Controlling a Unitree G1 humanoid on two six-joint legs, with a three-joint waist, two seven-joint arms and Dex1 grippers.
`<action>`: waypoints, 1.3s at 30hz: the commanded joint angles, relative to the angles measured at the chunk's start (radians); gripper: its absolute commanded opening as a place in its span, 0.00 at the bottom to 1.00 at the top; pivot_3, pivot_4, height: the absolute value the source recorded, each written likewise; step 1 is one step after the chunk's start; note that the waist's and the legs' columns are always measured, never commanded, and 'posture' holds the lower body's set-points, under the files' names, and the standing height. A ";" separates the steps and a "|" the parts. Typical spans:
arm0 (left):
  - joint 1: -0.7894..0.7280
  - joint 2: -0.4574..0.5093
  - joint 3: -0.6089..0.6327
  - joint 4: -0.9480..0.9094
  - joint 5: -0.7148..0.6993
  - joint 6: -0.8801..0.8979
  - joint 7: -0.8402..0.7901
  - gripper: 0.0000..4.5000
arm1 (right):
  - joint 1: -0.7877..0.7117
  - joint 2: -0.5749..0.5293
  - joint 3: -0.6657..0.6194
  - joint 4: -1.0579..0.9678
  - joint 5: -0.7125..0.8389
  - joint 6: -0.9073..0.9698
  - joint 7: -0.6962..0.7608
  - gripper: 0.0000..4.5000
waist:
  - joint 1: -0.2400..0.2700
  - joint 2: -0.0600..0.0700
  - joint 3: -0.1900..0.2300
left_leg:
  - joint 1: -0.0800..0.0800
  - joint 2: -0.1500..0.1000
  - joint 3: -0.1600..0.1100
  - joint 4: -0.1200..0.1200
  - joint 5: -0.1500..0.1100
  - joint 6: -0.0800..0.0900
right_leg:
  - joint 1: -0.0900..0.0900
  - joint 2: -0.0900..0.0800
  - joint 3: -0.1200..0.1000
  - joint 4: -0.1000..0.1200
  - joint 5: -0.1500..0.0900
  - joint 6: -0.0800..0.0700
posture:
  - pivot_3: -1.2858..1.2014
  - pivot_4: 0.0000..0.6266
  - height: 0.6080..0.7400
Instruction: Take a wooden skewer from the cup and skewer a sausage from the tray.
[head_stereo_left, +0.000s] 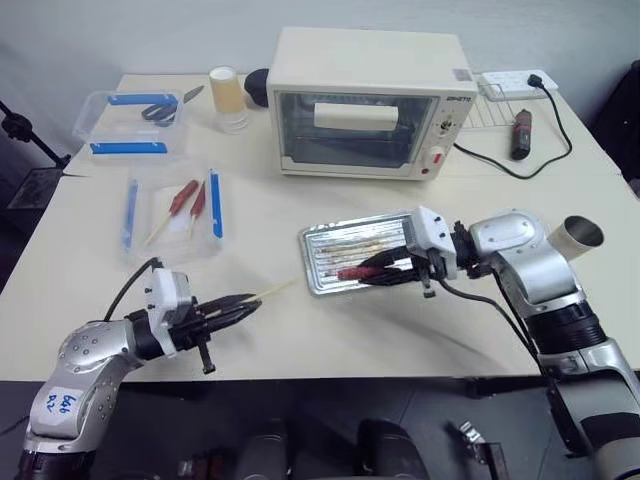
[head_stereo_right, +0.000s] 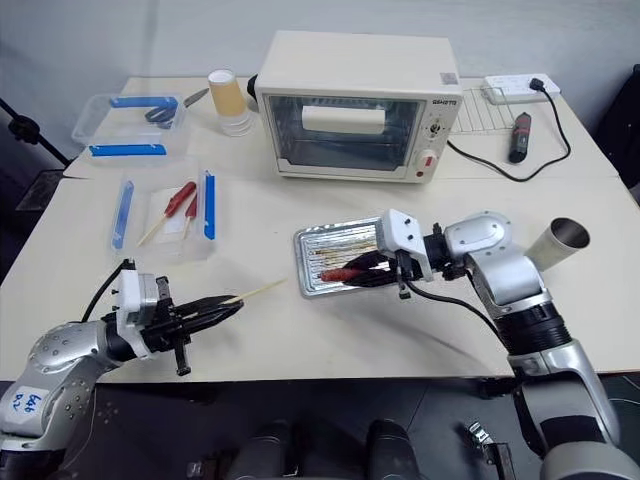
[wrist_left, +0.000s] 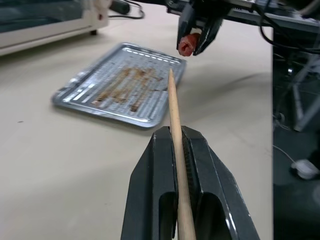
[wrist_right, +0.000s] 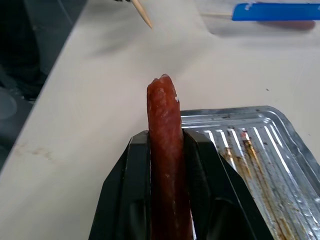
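I'm holding wooden skewer (wrist_left: 175, 130) clamped in L gripper (head_stereo_left: 232, 310) near table's front edge, tip aiming at sausage (wrist_right: 165, 145) end, gripped by R gripper (head_stereo_left: 385, 268) over tray (head_stereo_left: 325, 255).

A cream toaster oven (head_stereo_left: 365, 102) stands at the far middle of the pale tabletop (head_stereo_left: 270, 330), its glass door closed. Just beside it stands a stack of yellowish paper cups (head_stereo_left: 226, 96). Farther along lies a clear plastic box with blue clips (head_stereo_left: 130, 122), scissors (head_stereo_left: 160, 108) inside. Nearer, a clear lid (head_stereo_left: 172, 212) carries two small red sausages on sticks (head_stereo_left: 188, 200). A white power strip (head_stereo_left: 515, 82) and black cable (head_stereo_left: 520, 160) lie behind the oven's other side.
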 joint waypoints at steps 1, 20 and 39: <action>-0.019 0.012 -0.013 -0.016 -0.019 0.007 -0.036 0.00 | 0.000 -0.018 -0.010 -0.047 0.019 -0.016 0.046 0.20 | 0.001 0.000 0.000 | 0.000 0.000 0.000 0.000 0.000 0.000 | 0.000 0.000 0.000 0.000 0.000 0.000 | 0.52 0.24 1.00; -0.064 -0.029 -0.085 -0.011 -0.004 0.021 -0.037 0.00 | -0.001 0.001 0.036 -0.115 -0.034 0.042 0.006 0.20 | 0.002 0.000 0.000 | 0.000 0.000 0.000 0.001 0.000 0.000 | 0.000 0.000 0.000 0.000 0.000 0.000 | 0.52 0.24 1.00; -0.065 -0.051 -0.106 0.006 0.016 0.008 -0.028 0.00 | 0.008 0.008 0.049 -0.160 -0.036 0.061 -0.005 0.20 | 0.002 0.000 0.000 | 0.000 0.000 -0.001 0.001 0.000 0.000 | 0.000 0.000 0.000 0.000 0.000 0.000 | 0.52 0.24 1.00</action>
